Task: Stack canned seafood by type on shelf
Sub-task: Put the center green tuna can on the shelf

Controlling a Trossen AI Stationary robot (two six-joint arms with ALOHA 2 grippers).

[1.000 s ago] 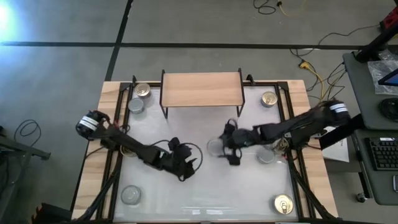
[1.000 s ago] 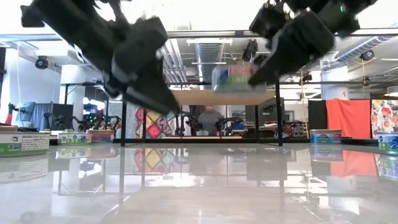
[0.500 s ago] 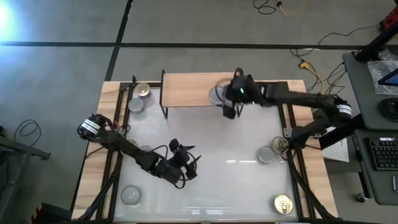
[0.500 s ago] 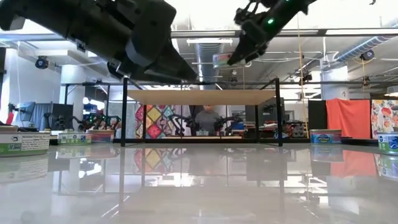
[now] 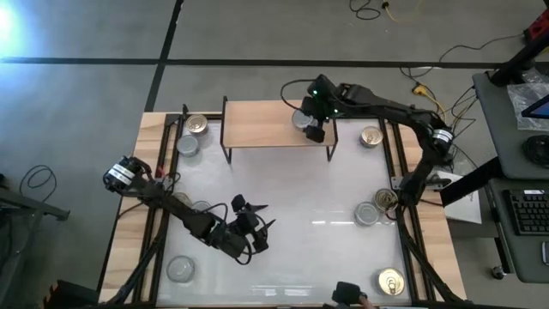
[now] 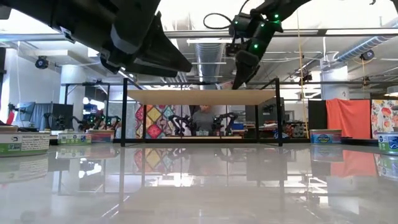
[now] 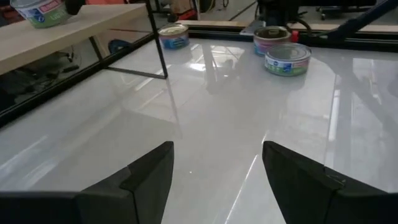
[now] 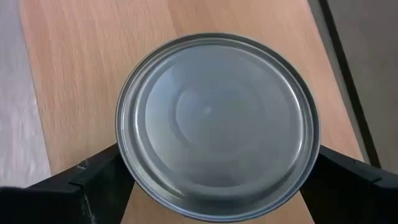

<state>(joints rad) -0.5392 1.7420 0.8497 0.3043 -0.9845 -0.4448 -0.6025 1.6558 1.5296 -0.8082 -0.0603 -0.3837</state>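
The right gripper's (image 8: 214, 186) dark fingers (image 8: 93, 180) clasp a short round silver-lidded tin (image 8: 217, 118) from both sides, on the right end of the light wooden shelf board (image 5: 266, 124). Over the white tabletop's (image 5: 317, 206) front left, the left gripper (image 7: 214, 180) hangs with fingers spread, empty.

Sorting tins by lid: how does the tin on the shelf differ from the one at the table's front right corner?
The shelf tin has a silver lid; the corner tin a gold one. The shelf tin sits between the right gripper's fingers; the corner tin stands free. Both are short, round, upright.
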